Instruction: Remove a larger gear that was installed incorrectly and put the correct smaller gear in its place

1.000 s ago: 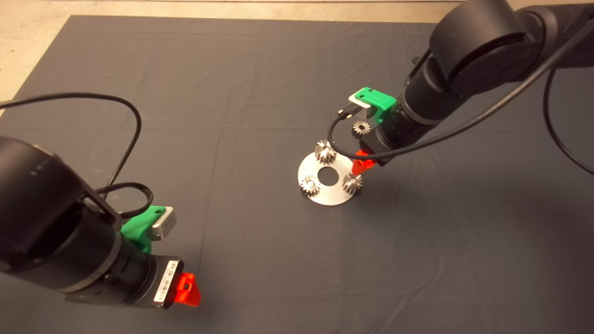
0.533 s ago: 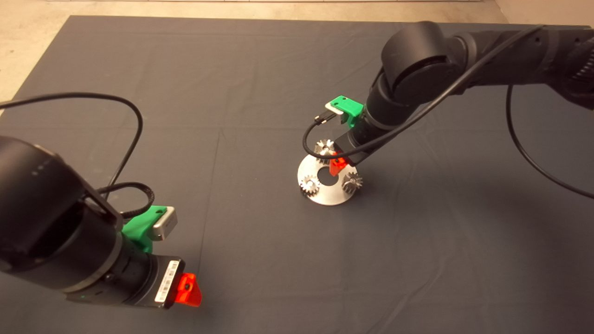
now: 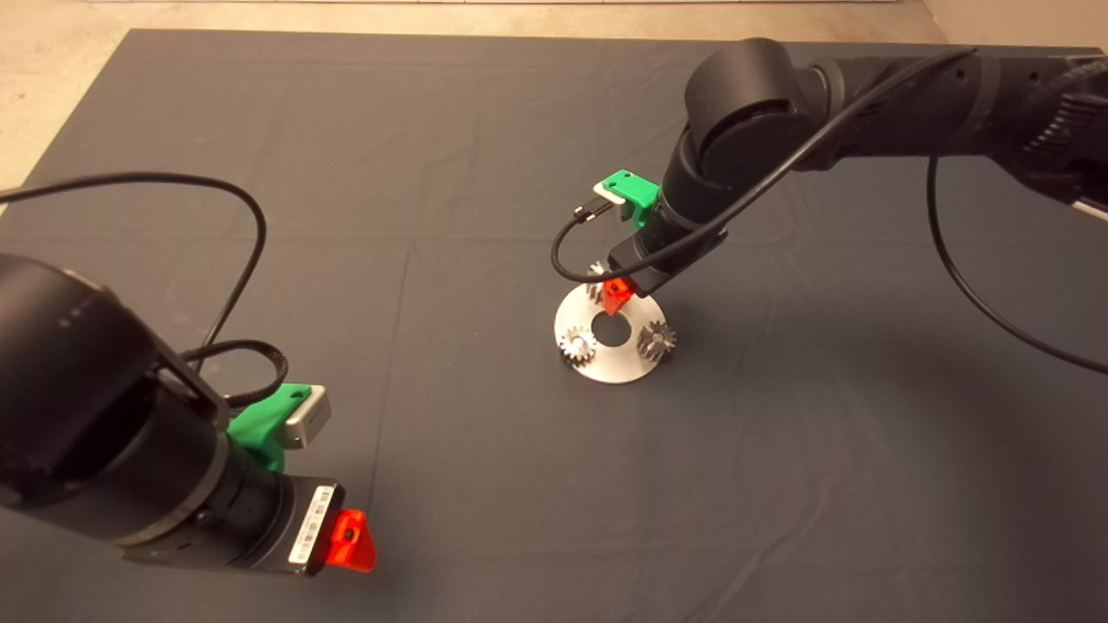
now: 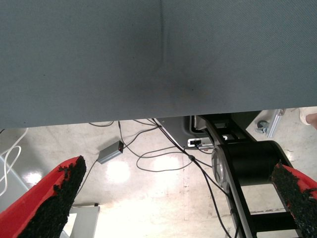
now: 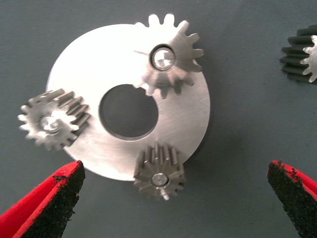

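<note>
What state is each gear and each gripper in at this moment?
larger gear: mounted on the plate, not gripped.
smaller gear: lying on the mat, off the plate.
two silver small gears: mounted on the plate.
right gripper: open, above the plate.
left gripper: open, parked at lower left.

A round plate [image 5: 193, 119] with a centre hole lies on the mat [image 3: 433, 173] right of the middle. Three gears stand on pins around its rim: the larger gear [image 5: 168, 62] at the far side, two small gears [image 5: 52, 119] [image 5: 158, 171] nearer. The smaller gear [image 5: 303, 59] lies on the mat, apart from the plate. The right hand [image 3: 616, 294] hangs over the plate's far edge; the left hand [image 3: 351, 541] is at the lower left.
</note>
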You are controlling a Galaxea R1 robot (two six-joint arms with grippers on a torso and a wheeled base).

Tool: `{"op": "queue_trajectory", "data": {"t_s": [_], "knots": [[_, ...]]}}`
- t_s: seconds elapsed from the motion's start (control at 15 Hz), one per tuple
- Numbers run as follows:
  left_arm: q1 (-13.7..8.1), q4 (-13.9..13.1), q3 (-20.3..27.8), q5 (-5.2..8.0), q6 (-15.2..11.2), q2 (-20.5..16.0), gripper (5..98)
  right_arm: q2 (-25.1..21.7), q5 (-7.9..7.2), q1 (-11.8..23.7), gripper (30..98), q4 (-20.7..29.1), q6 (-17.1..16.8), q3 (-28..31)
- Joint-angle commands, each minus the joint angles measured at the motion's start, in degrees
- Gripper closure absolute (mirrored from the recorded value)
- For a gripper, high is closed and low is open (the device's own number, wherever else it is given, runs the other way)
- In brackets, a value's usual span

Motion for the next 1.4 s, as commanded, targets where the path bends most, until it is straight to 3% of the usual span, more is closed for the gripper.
{"op": "queue_trajectory", "data": {"t_s": [0.0,0.2,0.4,0.6,0.8,1.0,1.2,1.33], "knots": [[-0.43,-0.47,0.34,0.22,0.11,-0.07,6.1,1.11,-2.13,-1.0,30.7,-5.49,-0.19,-0.44],[-0.43,-0.47,0.43,0.22,0.11,-0.16,6.1,1.11,-2.04,-1.38,30.7,-6.92,-0.1,-0.44],[-0.43,-0.47,0.52,0.3,0.02,-0.34,6.1,1.11,0.85,-1.38,30.7,-8.68,-0.8,-0.7],[-0.43,-0.47,0.6,0.3,-0.06,-0.34,6.1,1.28,1.29,-1.56,30.7,-8.86,-1.85,-2.98],[-0.43,-0.47,0.68,0.3,-0.06,-0.33,6.1,1.37,3.32,-2.34,30.7,-8.95,-2.21,-4.14],[-0.43,-0.47,0.51,0.22,0.02,-0.25,6.1,1.48,3.86,-2.7,30.7,-9.21,-2.12,-4.48],[-0.43,-0.47,0.43,0.22,0.02,-0.07,6.1,1.37,7.1,-2.7,30.7,-9.21,-2.03,-4.49],[-0.43,-0.47,0.43,0.22,0.02,-0.07,6.1,1.55,7.45,-2.7,30.7,-9.3,-2.03,-4.57]]}}
